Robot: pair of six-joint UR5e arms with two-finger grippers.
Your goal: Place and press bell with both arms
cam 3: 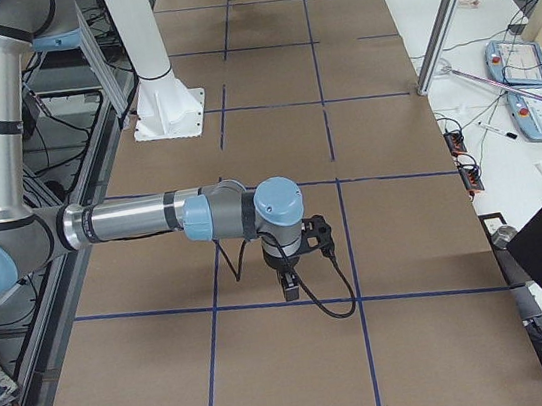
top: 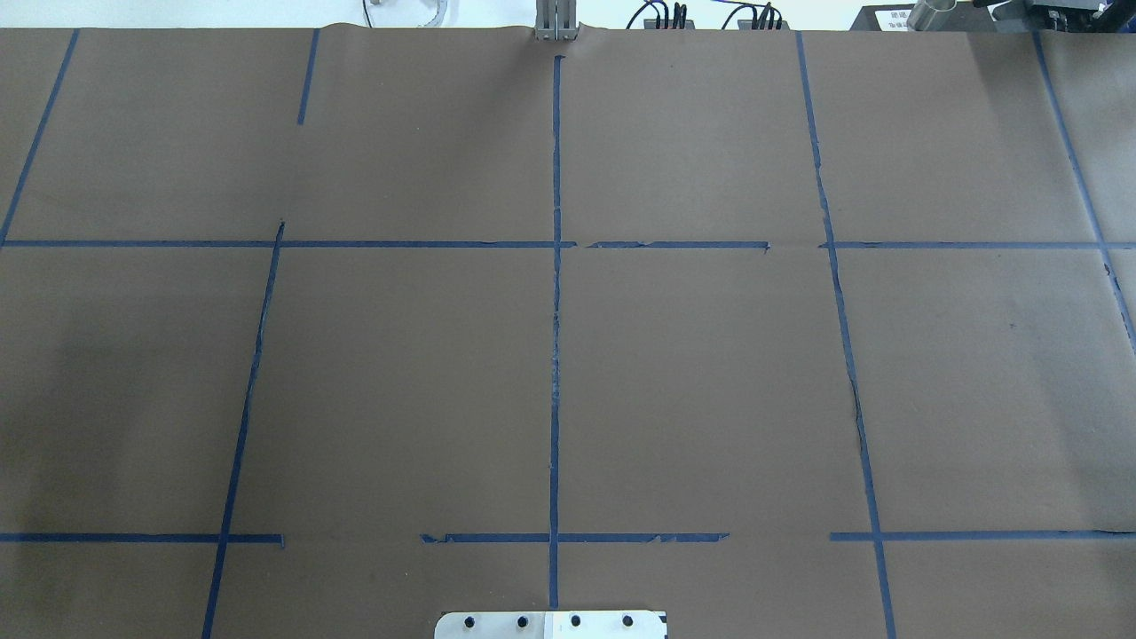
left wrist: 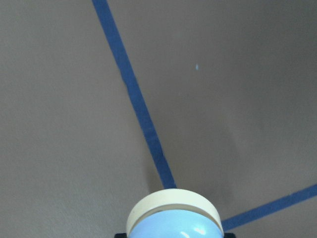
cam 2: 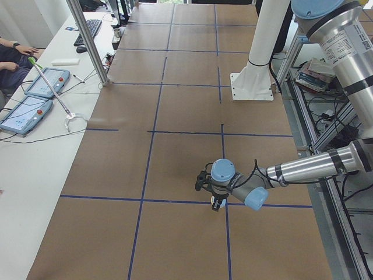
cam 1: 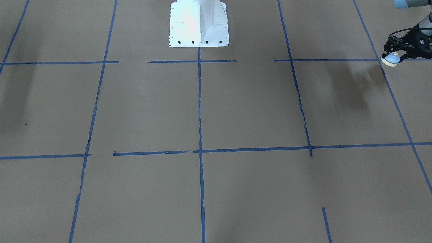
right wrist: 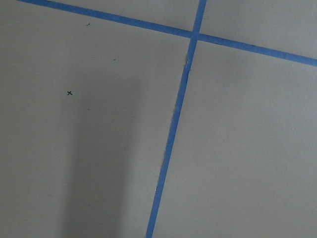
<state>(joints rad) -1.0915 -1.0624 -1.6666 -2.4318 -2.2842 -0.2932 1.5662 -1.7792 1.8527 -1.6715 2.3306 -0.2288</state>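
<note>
The light-blue bell [cam 1: 391,59] with its cream base rim hangs tilted in my left gripper [cam 1: 393,53], above the table at the right edge of the front-facing view. The black fingers are closed on it. In the left wrist view the bell [left wrist: 173,220] fills the bottom edge, over a crossing of blue tape lines. In the exterior left view the left gripper [cam 2: 214,197] points down over a tape crossing. My right gripper [cam 3: 288,283] shows only in the exterior right view, pointing down well above the table. I cannot tell whether it is open or shut.
The brown table cover [top: 710,373] carries a grid of blue tape lines [top: 556,355]. The white bolted pedestal [cam 1: 199,23] stands at the robot side. Tablets [cam 2: 35,96] and cables lie on the white side bench beyond the table's far edge.
</note>
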